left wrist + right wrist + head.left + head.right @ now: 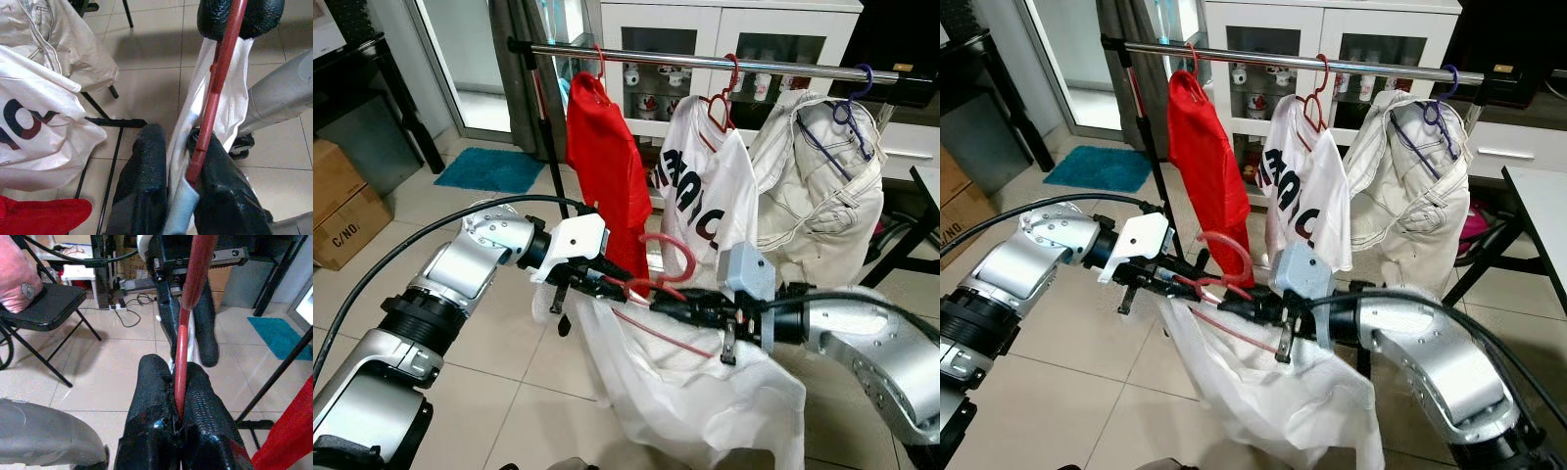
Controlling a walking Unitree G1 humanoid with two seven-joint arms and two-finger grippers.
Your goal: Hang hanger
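Observation:
A red plastic hanger [668, 262] carries a white garment [690, 392] that droops toward the floor. My left gripper [605, 287] is shut on one end of the hanger's bar together with a fold of the cloth [195, 103]. My right gripper [677, 306] is shut on the bar [182, 347] from the other side, close to the curved hook. Both hold the hanger at waist height, below and in front of the chrome rail [705, 61]. The rail has a bare stretch between the red shirt [607, 166] and the white printed shirt [705, 186].
A cream jacket [822, 186] hangs on a purple hanger at the rail's right end. Cardboard boxes [342, 206] and a teal mat [489, 168] lie to the left. A white cabinet [724, 39] stands behind the rack, and a black folding chair [44, 298] behind me.

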